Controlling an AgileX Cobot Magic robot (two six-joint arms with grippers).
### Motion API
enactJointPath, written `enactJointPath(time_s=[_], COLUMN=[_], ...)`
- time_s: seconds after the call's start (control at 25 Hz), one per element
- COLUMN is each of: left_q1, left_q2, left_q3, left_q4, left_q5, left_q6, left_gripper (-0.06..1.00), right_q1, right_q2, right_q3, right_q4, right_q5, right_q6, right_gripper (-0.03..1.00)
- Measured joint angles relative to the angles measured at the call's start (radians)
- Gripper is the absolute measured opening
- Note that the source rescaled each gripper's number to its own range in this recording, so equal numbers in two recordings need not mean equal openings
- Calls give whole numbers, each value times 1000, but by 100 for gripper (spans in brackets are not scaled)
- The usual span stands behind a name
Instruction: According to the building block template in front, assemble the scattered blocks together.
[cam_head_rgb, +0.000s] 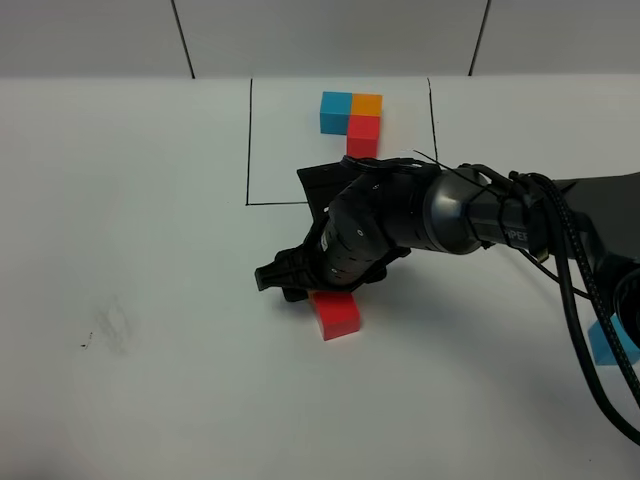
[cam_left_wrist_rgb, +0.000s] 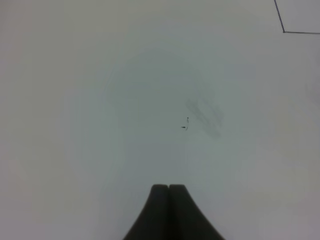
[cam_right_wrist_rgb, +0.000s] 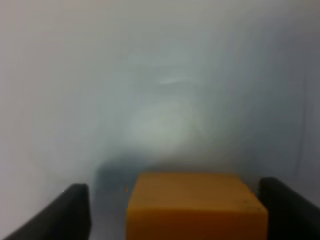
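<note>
The building block template (cam_head_rgb: 352, 118), a blue, orange and red L inside a thin black outline, lies at the back middle. My right arm reaches across the middle of the table. Its gripper (cam_head_rgb: 298, 288) is low beside the loose red cube (cam_head_rgb: 336, 313). In the right wrist view an orange cube (cam_right_wrist_rgb: 195, 207) sits between the right gripper (cam_right_wrist_rgb: 180, 197) fingers (cam_right_wrist_rgb: 75, 210). The arm hides that cube from above. A loose blue cube (cam_head_rgb: 608, 342) shows at the right edge behind cables. My left gripper (cam_left_wrist_rgb: 169, 189) is shut and empty over bare table.
Black cables (cam_head_rgb: 590, 300) trail from the right arm at the right side. A faint grey smudge (cam_head_rgb: 110, 325) marks the table at the left, and the left wrist view shows the smudge (cam_left_wrist_rgb: 202, 112) too. A corner of the black outline (cam_left_wrist_rgb: 283, 31) shows there as well.
</note>
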Motion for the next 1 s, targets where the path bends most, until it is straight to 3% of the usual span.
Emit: enactJointPath(time_s=[0.16,0.28,0.64,1.0], left_q1=[0,0,0,0], left_q2=[0,0,0,0], left_q3=[0,0,0,0], left_q4=[0,0,0,0], left_q5=[0,0,0,0], left_q6=[0,0,0,0], left_gripper=[0,0,0,0], right_q1=[0,0,-2,-2], right_q2=[0,0,-44,-198], right_q3=[0,-2,-11,-11], right_q4=[-8,-15,-38,-126], right_q5=[-5,-7,20,76], right_q6=[-45,-67,-76,-74], right_gripper=[93,99,95,92])
